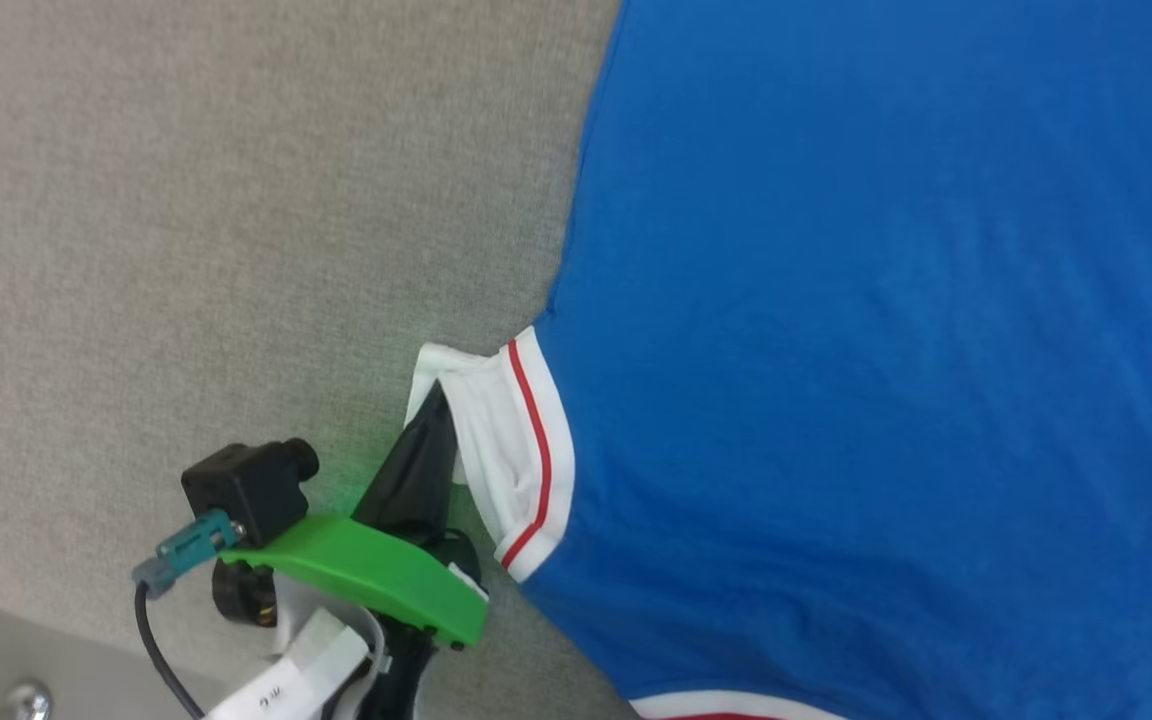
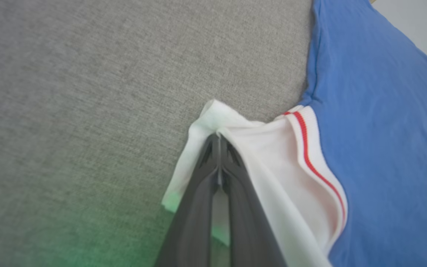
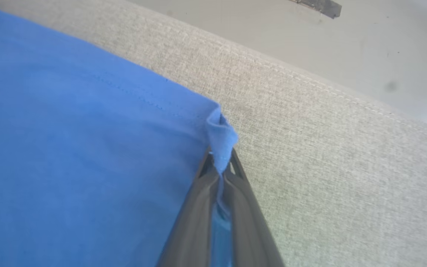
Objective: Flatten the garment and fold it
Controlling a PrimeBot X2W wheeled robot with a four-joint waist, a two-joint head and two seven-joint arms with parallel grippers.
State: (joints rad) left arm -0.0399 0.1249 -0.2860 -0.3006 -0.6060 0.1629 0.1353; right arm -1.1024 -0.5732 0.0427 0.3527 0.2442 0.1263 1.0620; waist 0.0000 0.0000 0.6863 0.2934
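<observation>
Nearest the robot, at the lower left of the head view, a green cover [image 1: 366,570] is seen on the left wrist, with a black camera block [image 1: 251,485] and a dark cable [image 1: 151,625] beside it. From that cover the left gripper [image 1: 433,405] is stretched forward, its two dark fingers pressed together on the edge of the white sleeve [image 1: 496,440]. In the left wrist view a fold of white cloth is seen pinched at the fingertips and bunched around them. A red stripe [image 1: 536,440] is seen along the sleeve, just beside the blue body. The garment [image 1: 886,300] is laid on a grey woven surface [image 1: 236,200], its blue body spread smooth to the right of the sleeve and cut off by the head view's right edge. At a hemmed blue corner of it the right gripper [image 3: 219,165] is closed, and a small curl of blue cloth is nipped between its fingertips. Beyond that corner the stitched edge of the grey surface is met, and past it a pale floor [image 3: 347,44] is seen.
</observation>
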